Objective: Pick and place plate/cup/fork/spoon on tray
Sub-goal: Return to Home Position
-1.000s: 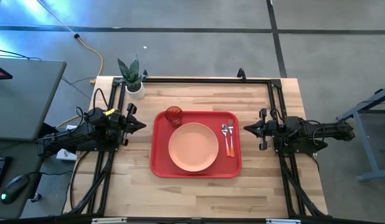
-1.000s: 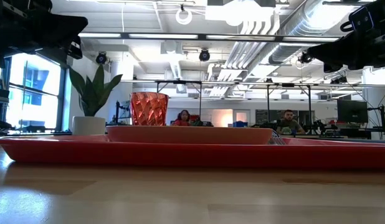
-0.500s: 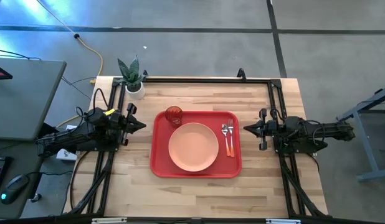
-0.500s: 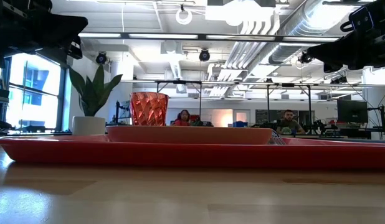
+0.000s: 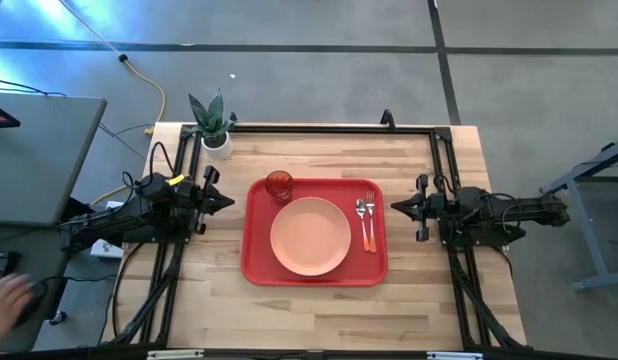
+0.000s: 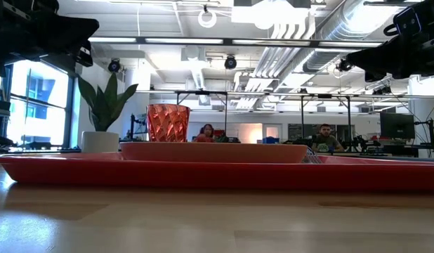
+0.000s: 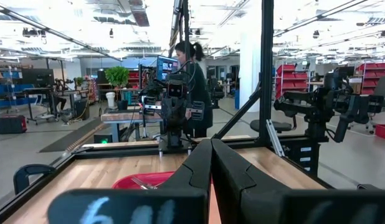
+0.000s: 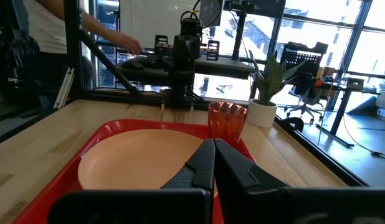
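The red tray [image 5: 259,268] lies at the table's middle. On it rest the salmon-pink plate [image 5: 310,236], the red-orange cup [image 5: 279,184] upright at its far left corner, and the spoon [image 5: 361,208] and the fork [image 5: 370,232] side by side at its right. The cup [image 8: 228,119] and plate [image 8: 142,162] also show in the right wrist view. My left gripper [image 5: 229,200] is shut and empty, left of the tray. My right gripper [image 5: 394,206] is shut and empty, right of the tray.
A white pot with a green plant [image 5: 214,125] stands at the table's far left corner. Black frame rails [image 5: 319,128] run along the far edge and both sides. A person's hand [image 5: 4,300] shows off the table at the left. Bare wood lies near the tray's near side.
Both arms and the tray's things have kept still. A person's hand has come into view off the table at the lower left.
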